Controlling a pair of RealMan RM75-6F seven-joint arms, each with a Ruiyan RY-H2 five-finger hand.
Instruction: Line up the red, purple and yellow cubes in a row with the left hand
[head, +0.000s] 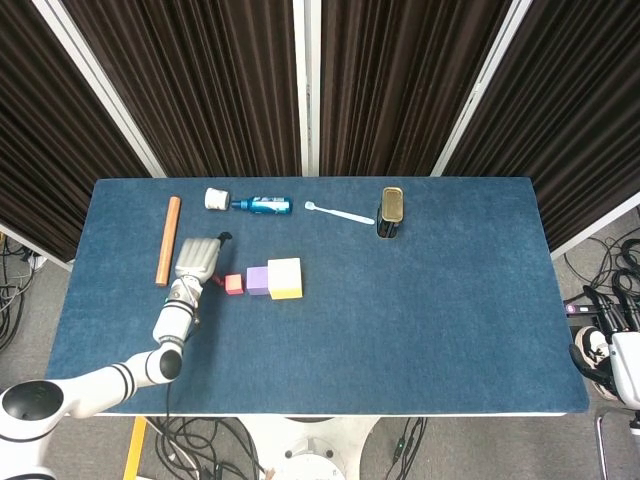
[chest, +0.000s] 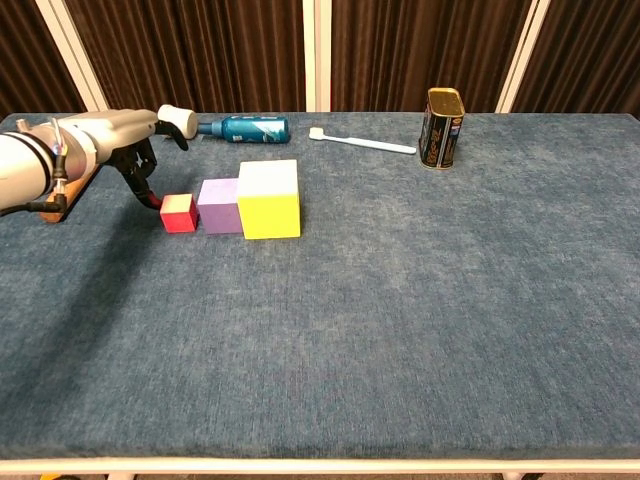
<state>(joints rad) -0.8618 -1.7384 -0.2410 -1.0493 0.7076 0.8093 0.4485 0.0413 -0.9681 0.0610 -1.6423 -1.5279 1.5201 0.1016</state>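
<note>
Cubes sit left of middle: red cube (chest: 179, 213), purple cube (chest: 220, 205), yellow cube (chest: 269, 198), side by side. Your left hand (chest: 118, 140) has fingers curled down, touching the red cube's left side. Farther back, a can (chest: 441, 128); its label is too small to read.

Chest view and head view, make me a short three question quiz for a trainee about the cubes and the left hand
1. True or false: the yellow cube is the largest of the three cubes.
2. Which cube is nearest the left hand? A) red cube B) purple cube C) yellow cube
3. Fill in: the tin can stands ______ at the far side of the table.

Key:
1. True. It rises above the purple and red cubes beside it.
2. A. The fingers reach down at the red cube's outer side, at the left end of the row.
3. Upright.
</note>
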